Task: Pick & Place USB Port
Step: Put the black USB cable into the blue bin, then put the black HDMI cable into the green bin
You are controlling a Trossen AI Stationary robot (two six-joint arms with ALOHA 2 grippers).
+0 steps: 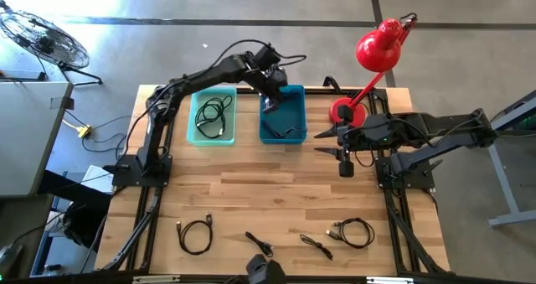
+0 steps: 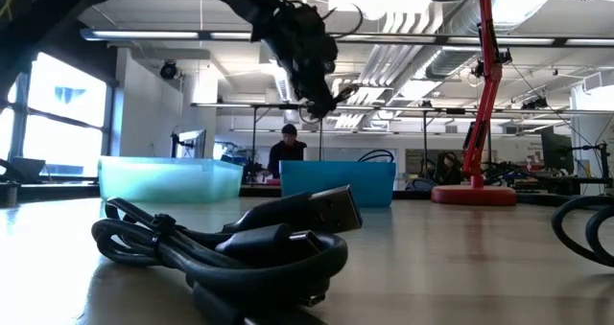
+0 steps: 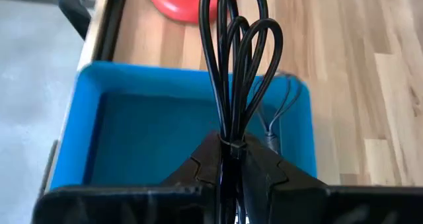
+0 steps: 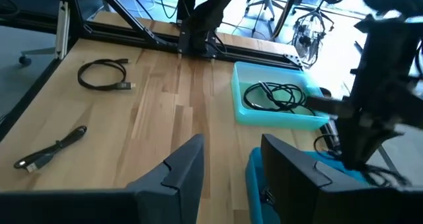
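Step in hand: lowering a bundled USB cable (image 3: 232,85) into the blue bin (image 3: 132,145); best done by descending until the loops sit inside the walls, then releasing, so nothing drapes over the rim.
Left gripper (image 3: 232,161): clenched on the cable's tied waist, loops fanning out beyond the fingertips, directly above the blue bin.
Left arm pose: stretched from its base at the table's left edge, reaching across over the teal bin (image 1: 212,116), wrist bent downward over the blue bin.
Right gripper (image 4: 228,161): parted, grasping nothing, beside the blue bin.
Right arm pose: extended high from the right edge, near the red lamp (image 1: 368,74).
Bin contents: a cable in each.
Remaining stock: loose cables (image 1: 195,234) along the table's near edge, well apart.
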